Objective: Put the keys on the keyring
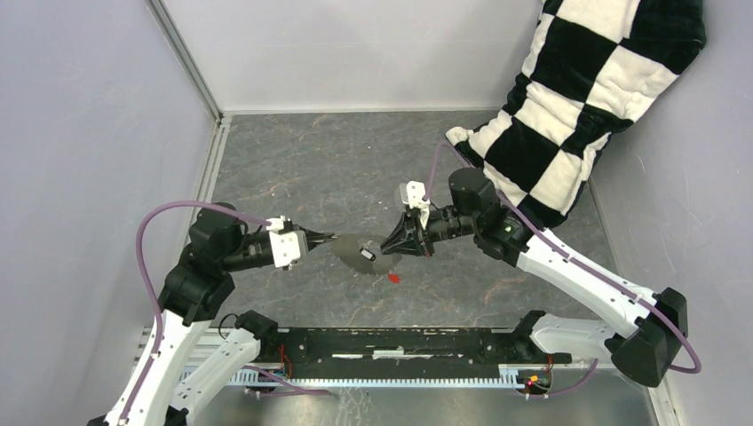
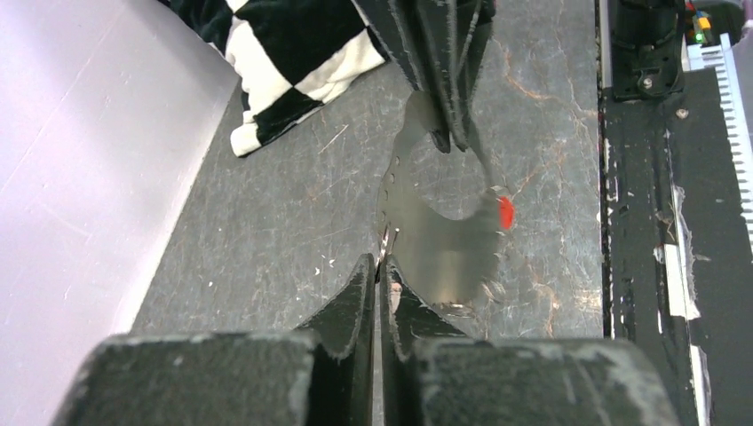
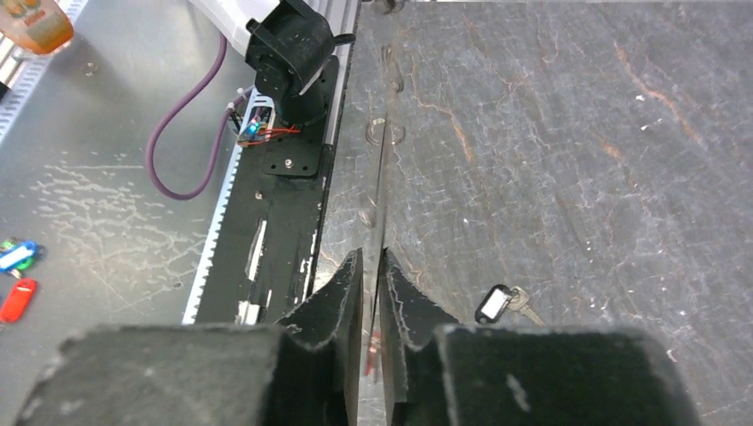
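The keyring (image 1: 355, 251) is held above the table between both grippers. My left gripper (image 1: 330, 237) is shut on its left edge; in the left wrist view (image 2: 382, 264) the thin wire sits between the pressed fingertips, and the ring (image 2: 435, 240) looks like a blurred grey oval. My right gripper (image 1: 384, 247) is shut on the right edge; in the right wrist view (image 3: 373, 257) the ring (image 3: 381, 177) shows edge-on. The red key (image 1: 393, 278) sits just below the right gripper, by the ring's rim (image 2: 505, 211). The black key (image 3: 494, 303) with a pale spot lies on the table.
A black-and-white checkered cloth (image 1: 577, 98) lies at the back right. The black base rail (image 1: 400, 342) runs along the near edge. Spare coloured key tags (image 3: 18, 299) lie on the metal shelf beyond the rail. Grey walls close in the left and back.
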`<state>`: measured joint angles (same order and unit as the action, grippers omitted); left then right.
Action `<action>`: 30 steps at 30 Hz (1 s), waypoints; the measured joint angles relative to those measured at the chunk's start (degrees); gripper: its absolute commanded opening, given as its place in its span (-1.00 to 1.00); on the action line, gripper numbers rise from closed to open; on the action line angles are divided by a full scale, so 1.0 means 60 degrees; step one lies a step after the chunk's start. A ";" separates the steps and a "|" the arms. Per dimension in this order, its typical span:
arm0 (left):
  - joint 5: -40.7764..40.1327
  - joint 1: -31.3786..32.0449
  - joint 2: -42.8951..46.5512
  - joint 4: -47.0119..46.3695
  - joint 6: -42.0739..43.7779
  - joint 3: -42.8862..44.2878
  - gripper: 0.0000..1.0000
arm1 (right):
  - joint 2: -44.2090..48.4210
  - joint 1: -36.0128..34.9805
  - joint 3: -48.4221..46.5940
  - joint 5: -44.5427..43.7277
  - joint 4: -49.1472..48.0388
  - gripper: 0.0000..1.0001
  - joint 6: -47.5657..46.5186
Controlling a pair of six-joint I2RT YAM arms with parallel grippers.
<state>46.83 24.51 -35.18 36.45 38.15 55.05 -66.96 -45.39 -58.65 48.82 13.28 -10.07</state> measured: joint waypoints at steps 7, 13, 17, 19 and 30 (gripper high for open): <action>-0.0233 0.0000 -0.0324 -0.0812 -0.1348 -0.0018 -0.96 | 0.0852 -0.0197 0.0994 -0.0164 -0.1188 0.11 0.0568; -0.1096 0.0000 -0.1676 -0.0787 -0.1603 0.0244 -0.96 | 0.1672 -0.0546 0.2193 -0.0641 -0.2539 0.15 0.1217; -0.1322 0.0000 -0.2106 -0.0484 -0.1337 0.0251 -0.96 | 0.1719 -0.0546 0.2255 -0.0834 -0.2750 0.21 0.1315; -0.1290 0.0000 -0.2076 -0.0404 -0.1118 0.0251 -0.96 | 0.1719 -0.0546 0.2251 -0.0918 -0.2739 0.22 0.1304; -0.0062 -0.0004 -0.1676 0.0361 0.0521 0.0455 -0.96 | 0.1366 -0.0561 0.1384 -0.3271 -0.1468 0.51 0.0310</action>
<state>46.46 24.49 -45.23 38.61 41.28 57.78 -58.76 -48.75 -50.35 29.19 4.47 -8.21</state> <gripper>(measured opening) 0.039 0.722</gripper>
